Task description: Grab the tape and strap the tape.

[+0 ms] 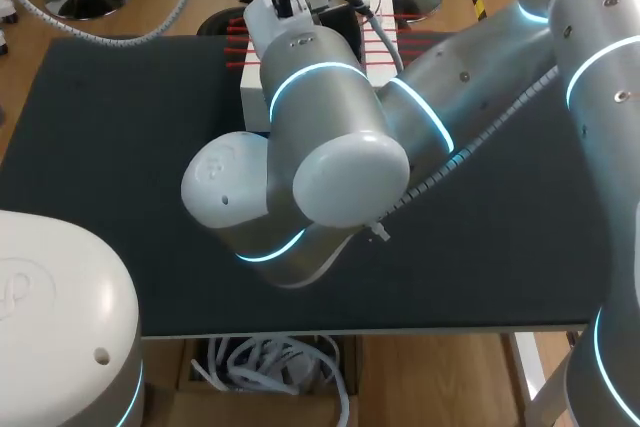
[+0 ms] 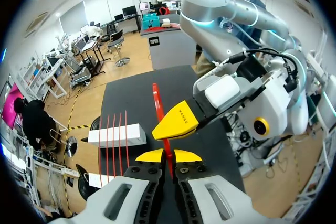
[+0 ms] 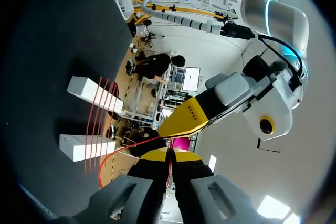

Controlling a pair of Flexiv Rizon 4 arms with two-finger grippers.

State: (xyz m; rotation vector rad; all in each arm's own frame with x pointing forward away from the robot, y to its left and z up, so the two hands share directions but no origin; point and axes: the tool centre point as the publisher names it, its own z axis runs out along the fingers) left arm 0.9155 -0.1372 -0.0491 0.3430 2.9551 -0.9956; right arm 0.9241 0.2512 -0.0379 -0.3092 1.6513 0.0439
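At the near left corner of the head view, the white base of the left arm (image 1: 50, 317) stands beside the dark surface (image 1: 110, 147). Toward the far middle of the surface lie two white boxes (image 1: 252, 97) with a gap between them. Several thin strands of red tape (image 1: 395, 42) run across both. The right arm (image 1: 330, 137) hides much of them there, as it comes in from the right and reaches over them past the middle. In the left wrist view the left gripper (image 2: 168, 156) has its yellow tips pressed together on a strand of the tape. That strand runs straight ahead from the fingers above the surface, and the boxes lie off to one side of it. The right gripper (image 3: 168, 155) sits just ahead of the left one, with its tip touching the same strand. In the right wrist view its own tips are likewise clamped together on the tape, and the strand curves away from them down toward the boxes.
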